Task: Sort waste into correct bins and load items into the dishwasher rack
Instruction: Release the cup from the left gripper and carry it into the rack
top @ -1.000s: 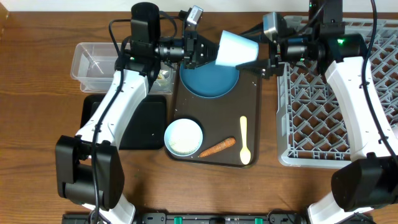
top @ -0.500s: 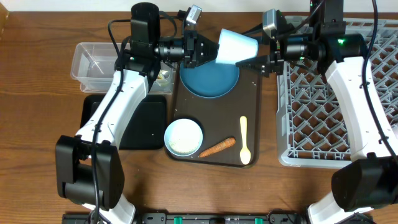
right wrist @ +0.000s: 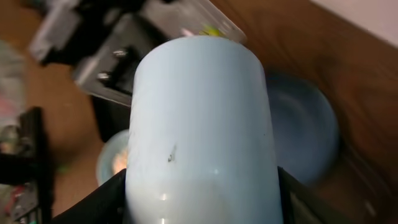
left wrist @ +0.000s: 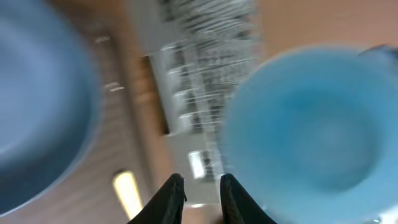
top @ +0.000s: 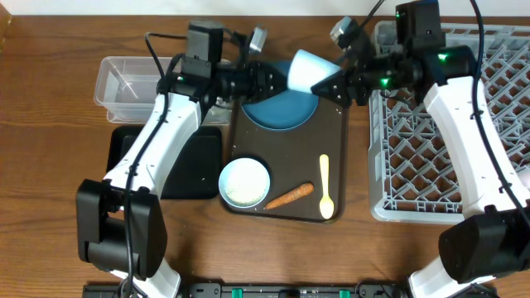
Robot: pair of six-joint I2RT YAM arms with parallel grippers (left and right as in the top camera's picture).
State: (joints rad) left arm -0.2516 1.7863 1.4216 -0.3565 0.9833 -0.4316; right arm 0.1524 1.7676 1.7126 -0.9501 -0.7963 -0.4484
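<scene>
Lying sideways in right claw (top: 333,81): light blue cup (top: 306,69); left claw (left wrist: 201,186) just beside.

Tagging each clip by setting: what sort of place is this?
Probably a robot test bench staged as a kitchen clean-up station: a wooden table with a grey dishwasher rack, a dark brown tray carrying a white bowl and cream spoon, and a clear tub beside a black tray for waste.

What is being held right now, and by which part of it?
The right claw holds the light blue cup by its side wall near the base, one finger on each side. The left claw is off it, gripping nothing.
</scene>
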